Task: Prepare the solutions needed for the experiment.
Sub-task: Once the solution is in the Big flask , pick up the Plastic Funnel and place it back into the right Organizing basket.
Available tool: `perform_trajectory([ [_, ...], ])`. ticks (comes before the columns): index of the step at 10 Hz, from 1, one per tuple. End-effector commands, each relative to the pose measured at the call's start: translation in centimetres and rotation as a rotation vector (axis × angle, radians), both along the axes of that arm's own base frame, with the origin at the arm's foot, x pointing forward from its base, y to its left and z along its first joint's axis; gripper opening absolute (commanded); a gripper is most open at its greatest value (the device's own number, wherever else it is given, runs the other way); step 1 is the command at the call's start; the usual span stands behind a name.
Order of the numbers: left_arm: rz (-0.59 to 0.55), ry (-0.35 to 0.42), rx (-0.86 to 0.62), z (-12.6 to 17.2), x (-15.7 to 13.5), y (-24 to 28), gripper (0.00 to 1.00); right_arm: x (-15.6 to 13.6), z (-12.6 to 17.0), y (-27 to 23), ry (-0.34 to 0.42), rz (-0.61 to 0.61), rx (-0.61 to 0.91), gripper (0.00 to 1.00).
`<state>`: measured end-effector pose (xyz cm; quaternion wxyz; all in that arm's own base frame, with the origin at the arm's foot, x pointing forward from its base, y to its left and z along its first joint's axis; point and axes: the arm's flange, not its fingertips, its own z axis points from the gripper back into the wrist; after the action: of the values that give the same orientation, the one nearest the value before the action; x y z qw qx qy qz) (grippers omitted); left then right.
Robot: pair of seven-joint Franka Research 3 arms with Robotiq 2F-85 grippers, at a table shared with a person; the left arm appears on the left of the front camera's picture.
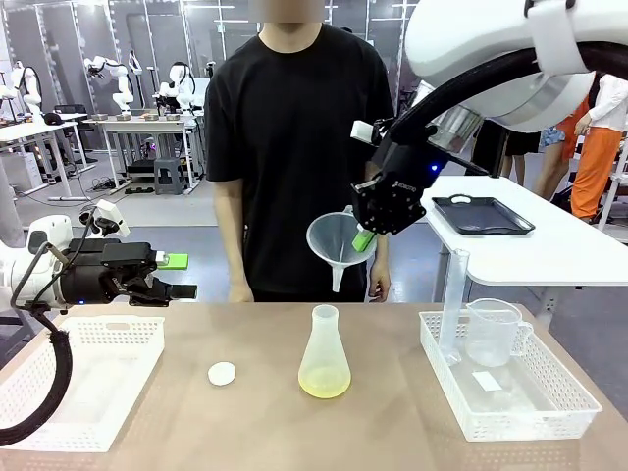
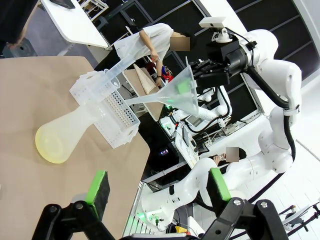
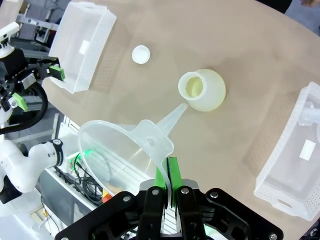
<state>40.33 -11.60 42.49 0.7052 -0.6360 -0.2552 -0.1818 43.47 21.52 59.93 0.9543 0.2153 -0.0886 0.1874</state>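
The right gripper (image 1: 365, 238) is clamped tight on the rim of the clear funnel (image 1: 332, 240), holding it above and slightly right of the conical flask (image 1: 324, 343) with the spout pointing down. I judge this is on the way to setting the funnel over the clear jug in the right-hand basket for a clean pour. The solutions (image 1: 324, 385) lie as a shallow pale yellow-green layer in the flask's bottom (the flask stands upright), while the left gripper (image 1: 177, 277) hovers well left of the flask, jaws spread wide and empty, probably to leave room.
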Motion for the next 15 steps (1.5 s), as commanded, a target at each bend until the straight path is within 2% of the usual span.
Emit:
perform_trajectory([
  [1, 0.000, 0.005, -0.024, 0.2, 0.0, -0.1, 1.00, -0.2, -0.4, -2.9, -0.023, -0.002, 0.041, 0.01],
  [3, 0.000, 0.005, -0.024, 0.2, 0.0, -0.1, 1.00, -0.4, -0.6, -9.3, -0.044, -0.148, 0.016, 0.01],
  [5, 0.000, 0.005, -0.024, 0.2, 0.0, -0.1, 1.00, -0.8, -1.5, -15.6, -0.014, -0.311, 0.008, 0.01],
  [6, 0.000, 0.005, -0.024, 0.2, 0.0, -0.1, 1.00, -1.5, -2.1, -18.0, 0.017, -0.349, 0.044, 0.01],
  [9, 0.000, 0.005, -0.024, 0.2, 0.0, -0.1, 1.00, -2.6, -3.3, -21.5, 0.089, -0.417, 0.074, 0.01],
  [10, 0.000, 0.005, -0.024, 0.2, 0.0, -0.1, 1.00, -1.6, -2.9, -21.5, 0.049, -0.377, 0.053, 0.01],
  [13, 0.000, 0.005, -0.024, 0.2, 0.0, -0.1, 1.00, -2.0, -3.4, -22.0, 0.065, -0.388, 0.057, 0.03],
  [14, 0.000, 0.005, -0.024, 0.2, 0.0, -0.1, 1.00, -0.9, -5.2, -21.3, 0.186, -0.428, 0.034, 0.03],
  [15, 0.000, 0.005, -0.024, 0.2, 0.0, -0.1, 1.00, -0.1, -6.8, -22.2, 0.262, -0.528, 0.069, 0.03],
])
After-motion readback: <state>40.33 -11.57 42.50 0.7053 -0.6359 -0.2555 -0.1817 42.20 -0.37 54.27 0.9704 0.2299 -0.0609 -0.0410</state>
